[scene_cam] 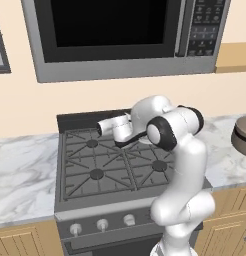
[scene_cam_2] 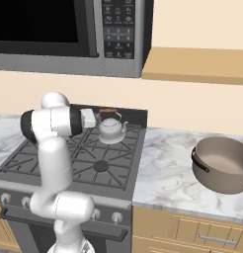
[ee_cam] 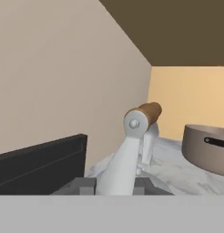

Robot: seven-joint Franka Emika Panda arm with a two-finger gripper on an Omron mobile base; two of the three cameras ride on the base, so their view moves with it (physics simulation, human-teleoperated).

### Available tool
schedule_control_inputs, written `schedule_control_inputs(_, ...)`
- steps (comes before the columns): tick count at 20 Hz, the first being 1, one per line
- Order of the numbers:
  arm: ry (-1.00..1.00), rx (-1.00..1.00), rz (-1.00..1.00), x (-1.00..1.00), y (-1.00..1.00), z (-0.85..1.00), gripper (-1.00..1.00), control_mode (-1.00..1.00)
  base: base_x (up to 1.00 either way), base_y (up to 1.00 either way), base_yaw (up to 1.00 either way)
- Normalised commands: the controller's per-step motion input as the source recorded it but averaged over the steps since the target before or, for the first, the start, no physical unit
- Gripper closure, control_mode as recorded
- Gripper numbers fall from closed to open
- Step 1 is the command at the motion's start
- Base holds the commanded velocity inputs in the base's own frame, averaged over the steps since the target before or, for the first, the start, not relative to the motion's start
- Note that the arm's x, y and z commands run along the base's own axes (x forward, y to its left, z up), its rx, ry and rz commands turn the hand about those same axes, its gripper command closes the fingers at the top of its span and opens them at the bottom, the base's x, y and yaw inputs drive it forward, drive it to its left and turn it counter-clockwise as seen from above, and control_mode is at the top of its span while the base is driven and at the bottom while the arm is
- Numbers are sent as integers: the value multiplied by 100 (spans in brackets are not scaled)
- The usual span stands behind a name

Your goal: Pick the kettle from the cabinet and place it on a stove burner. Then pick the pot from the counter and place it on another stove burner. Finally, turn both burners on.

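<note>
The small silvery kettle (scene_cam_2: 112,129) stands upright on the stove's back right burner. My gripper (scene_cam_2: 99,117) reaches in from the left and is shut on its thin arched handle. In the hand view the kettle's handle (ee_cam: 132,150) rises close in front, ending in its brown wooden bar (ee_cam: 149,112); my fingertips are hidden there. The wide taupe pot (scene_cam_2: 222,165) (scene_cam: 243,135) (ee_cam: 207,148) sits on the white marble counter (scene_cam_2: 163,173) to the right of the stove. The tan cabinet (scene_cam_2: 197,64) (scene_cam: 234,57) hangs above that counter.
The black gas stove (scene_cam: 95,172) (scene_cam_2: 100,165) has bare grates on its other burners and a row of knobs (scene_cam: 102,225) along the front. A grey microwave (scene_cam: 120,30) hangs low over the stove. My arm's elbow (scene_cam: 167,130) stands over the right burners.
</note>
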Motion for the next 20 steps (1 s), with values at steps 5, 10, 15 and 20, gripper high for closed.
schedule_control_inputs(5,-5,0,0,28,2,-24,100,-100,0,0,0)
schedule_control_inputs(10,-4,0,0,31,1,-23,100,-100,0,0,0)
schedule_control_inputs(15,-3,0,0,28,0,-26,100,-100,0,0,0)
schedule_control_inputs(20,-3,0,0,8,0,-34,100,-100,0,0,0)
